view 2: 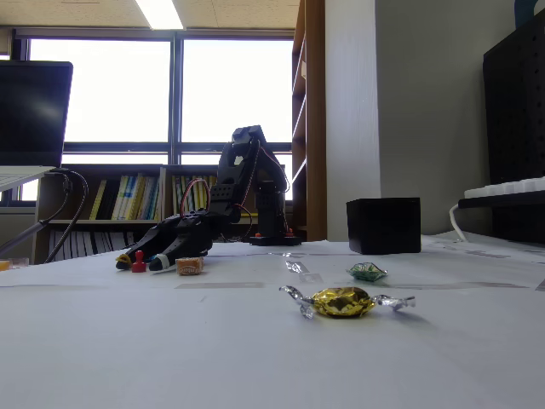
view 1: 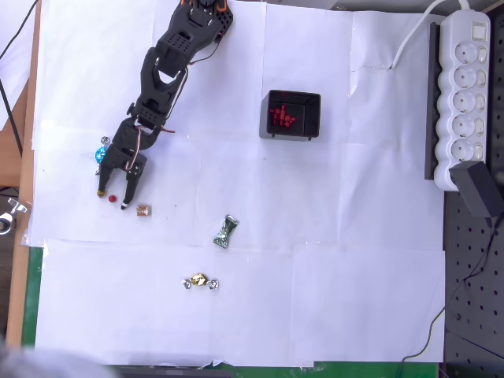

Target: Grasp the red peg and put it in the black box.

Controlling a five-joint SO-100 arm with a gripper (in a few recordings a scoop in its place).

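A tiny red peg (view 1: 112,199) stands on the white paper at the left; it shows low in the fixed view as a red peg (view 2: 138,262). My black gripper (view 1: 113,198) is lowered onto the table with its jaws open, one fingertip on each side of the peg, which sits between them near the tips. In the fixed view the gripper (view 2: 140,263) lies flat on the table around the peg. The black box (view 1: 290,115) sits to the right, holding several red pegs; its dark side wall appears as the black box (view 2: 383,226).
A small brown-gold cube (view 1: 143,209) lies just right of the gripper. A blue-wrapped candy (view 1: 102,153) is beside the wrist. A green candy (view 1: 226,232) and a gold candy (view 1: 200,281) lie nearer the front. A white power strip (view 1: 465,90) runs along the right edge.
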